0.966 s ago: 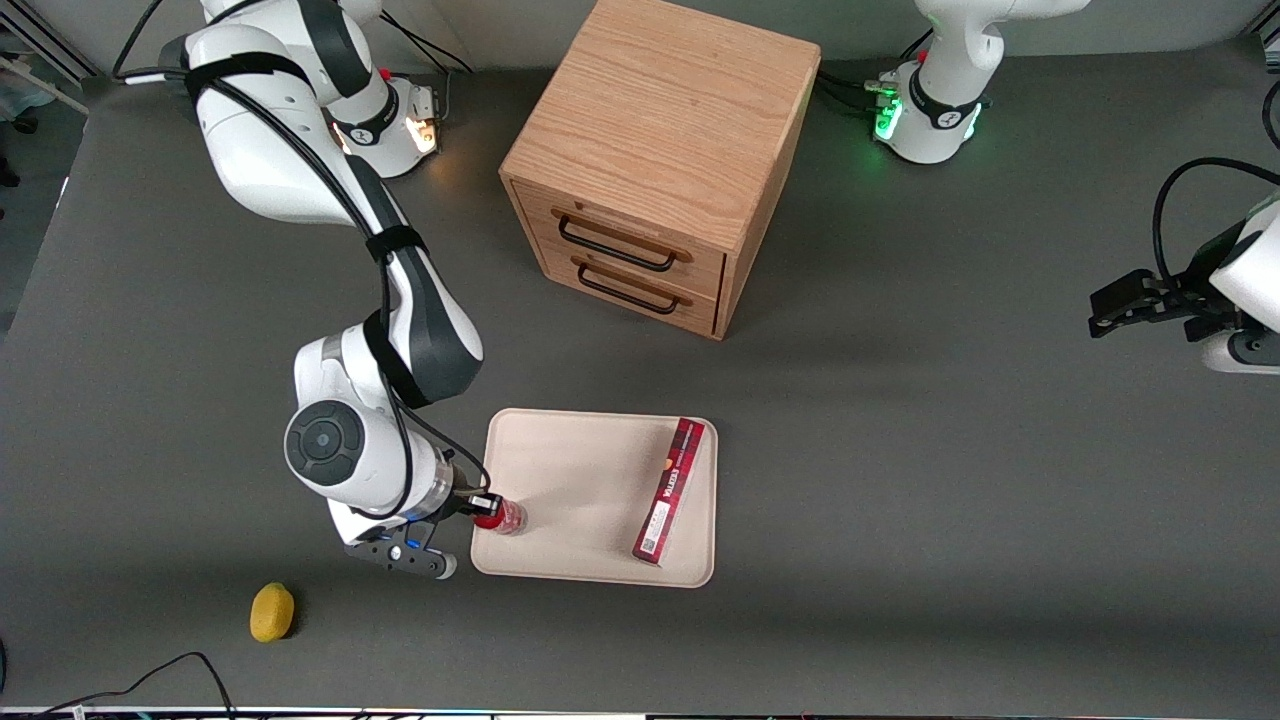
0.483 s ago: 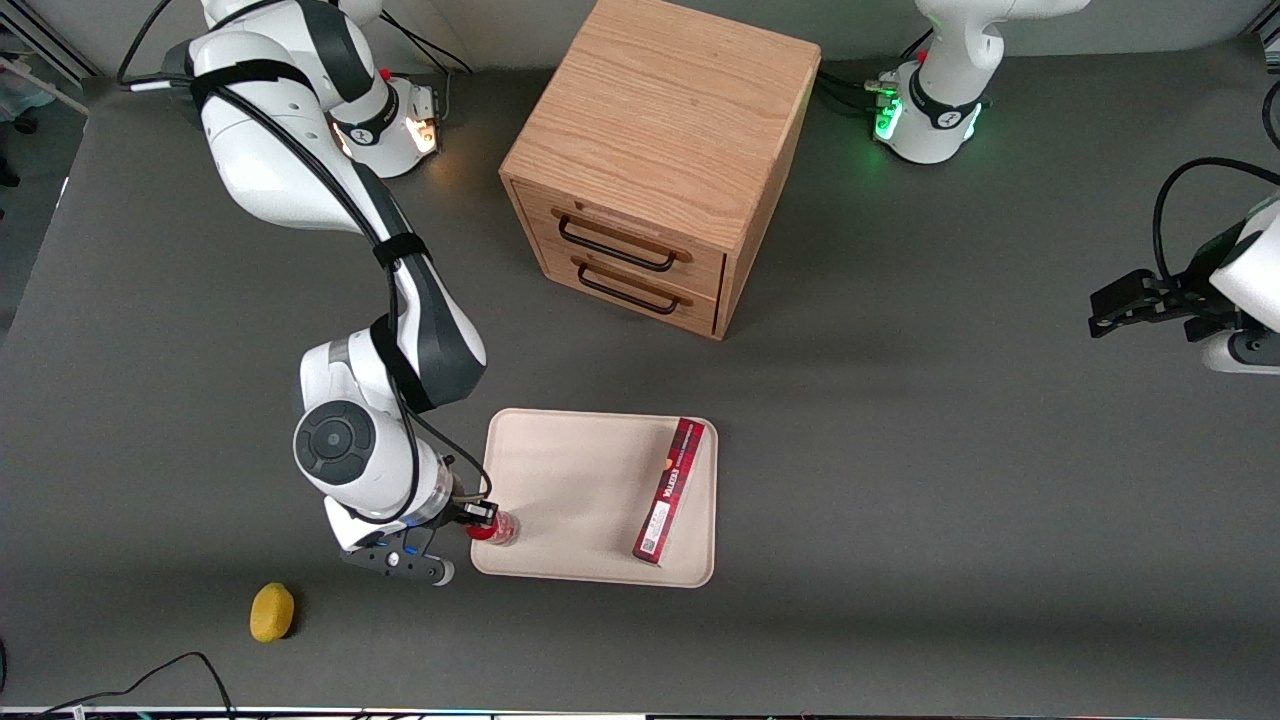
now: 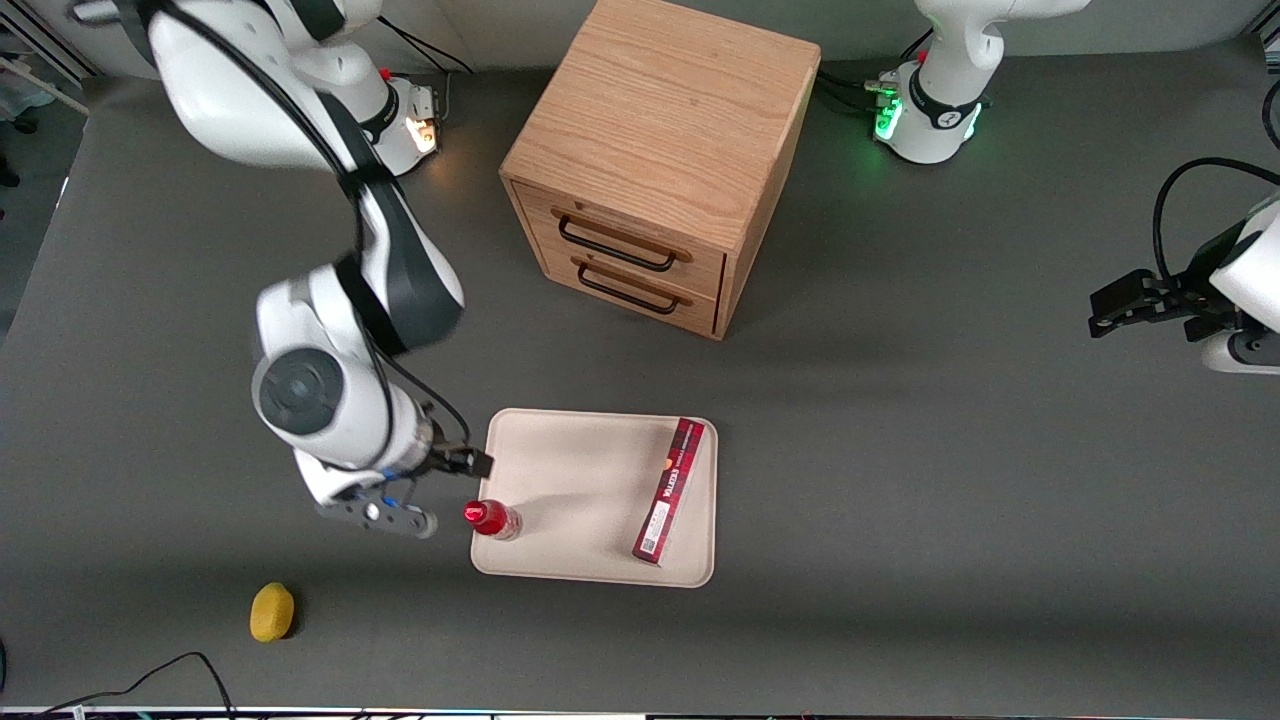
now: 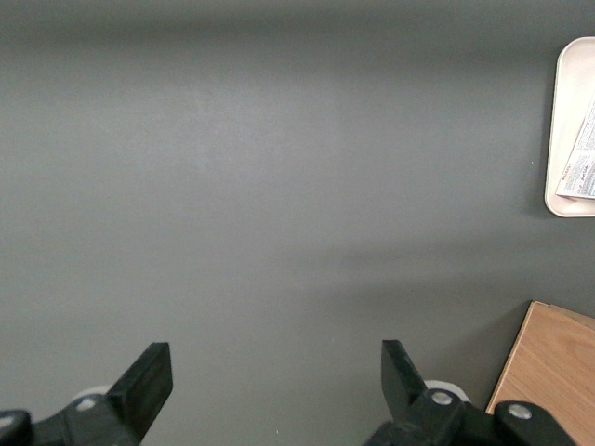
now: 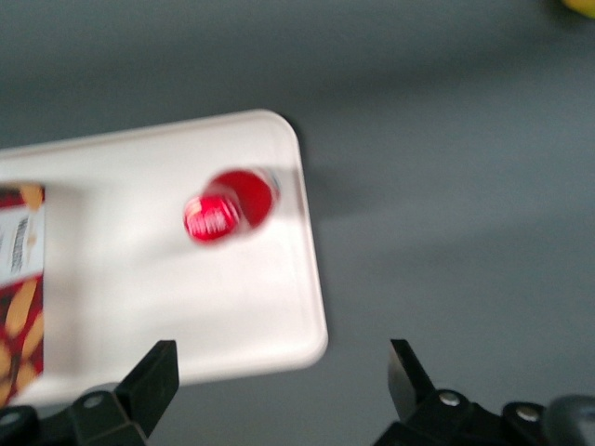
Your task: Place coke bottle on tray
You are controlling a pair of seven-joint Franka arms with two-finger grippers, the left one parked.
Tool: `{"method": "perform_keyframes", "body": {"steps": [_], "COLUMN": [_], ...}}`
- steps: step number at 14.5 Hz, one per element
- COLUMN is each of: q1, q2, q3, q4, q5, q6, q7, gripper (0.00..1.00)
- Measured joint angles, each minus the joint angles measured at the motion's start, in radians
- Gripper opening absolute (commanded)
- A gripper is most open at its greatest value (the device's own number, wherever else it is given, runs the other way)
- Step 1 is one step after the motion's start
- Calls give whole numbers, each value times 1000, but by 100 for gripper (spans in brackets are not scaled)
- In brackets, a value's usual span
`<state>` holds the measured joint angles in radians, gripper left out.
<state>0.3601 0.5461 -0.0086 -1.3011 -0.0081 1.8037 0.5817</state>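
Observation:
The coke bottle point(image 3: 492, 518) is small and red with a red cap. It stands upright on the cream tray point(image 3: 580, 480), in the tray's corner nearest the front camera at the working arm's end. My right gripper point(image 3: 470, 463) is open and empty. It hangs above the tray's edge, farther from the front camera than the bottle and apart from it. In the right wrist view the bottle point(image 5: 228, 206) shows cap-up on the tray point(image 5: 186, 307), well clear of the open gripper point(image 5: 279, 381). The tray's corner point(image 4: 565, 111) also shows in the left wrist view.
A long dark-red box point(image 3: 669, 490) lies on the tray's end toward the parked arm. A wooden two-drawer cabinet point(image 3: 660, 160) stands farther from the front camera. A yellow fruit-like object point(image 3: 271, 611) lies on the table near the front edge at the working arm's end.
My gripper let go of the bottle, opened, and rose away from the front camera. The bottle stays standing on the tray's corner.

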Motion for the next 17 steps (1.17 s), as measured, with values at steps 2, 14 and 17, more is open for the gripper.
{"method": "perform_keyframes", "body": {"steps": [2, 14, 17], "q1": [-21, -139, -139], "q2": [-191, -785, -741], "q3": [7, -102, -101], "q4": [-164, -459, -455], "q5": [-1, 54, 55], "q6": [-65, -332, -283], "q7": [-58, -469, -477], "gripper": [100, 100, 100]}}
